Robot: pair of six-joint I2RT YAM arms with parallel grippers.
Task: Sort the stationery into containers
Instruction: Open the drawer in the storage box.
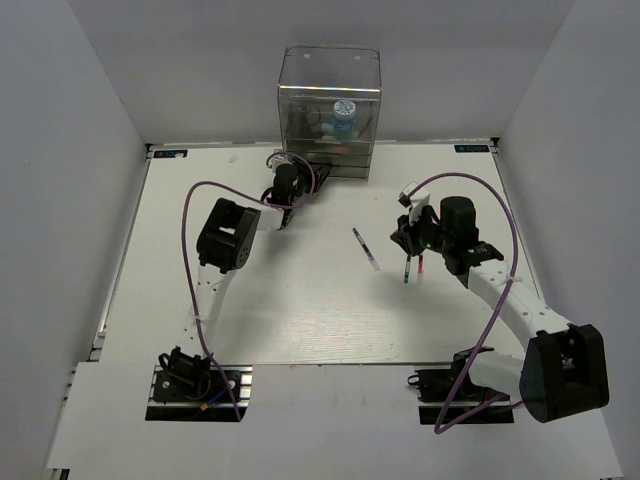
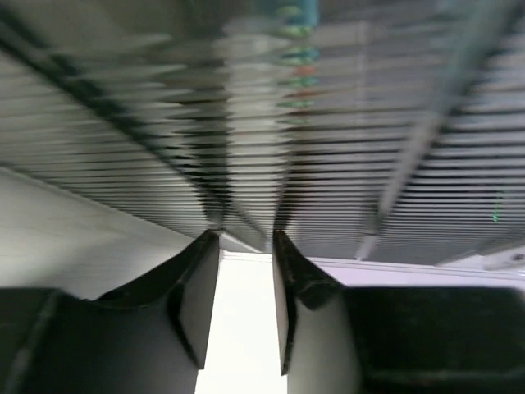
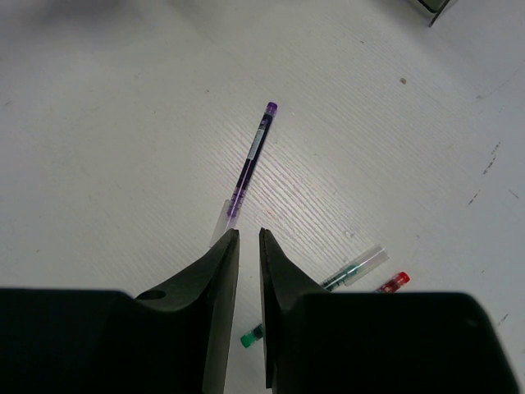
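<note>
The clear acrylic organiser (image 1: pixel 330 100) stands at the back of the table with a blue-and-white roll (image 1: pixel 343 118) in its top compartment. My left gripper (image 1: pixel 285 215) hovers just in front of its lower left corner. In the left wrist view that gripper (image 2: pixel 246 234) is open with nothing between its fingers, and the organiser (image 2: pixel 344 123) is a blur above. A purple pen (image 1: pixel 366 248) (image 3: pixel 250 156) lies mid-table. A green pen (image 1: pixel 406 270) (image 3: pixel 353 269) and a red pen (image 1: pixel 420 265) (image 3: pixel 394 281) lie under my right gripper (image 1: pixel 410 243) (image 3: pixel 248 232). Its jaws stand narrowly apart and hold nothing.
White walls enclose the table (image 1: pixel 300 320) on three sides. Grey-tinted drawers (image 1: pixel 345 165) sit at the organiser's base. Purple cables (image 1: pixel 190 230) loop off both arms over the table.
</note>
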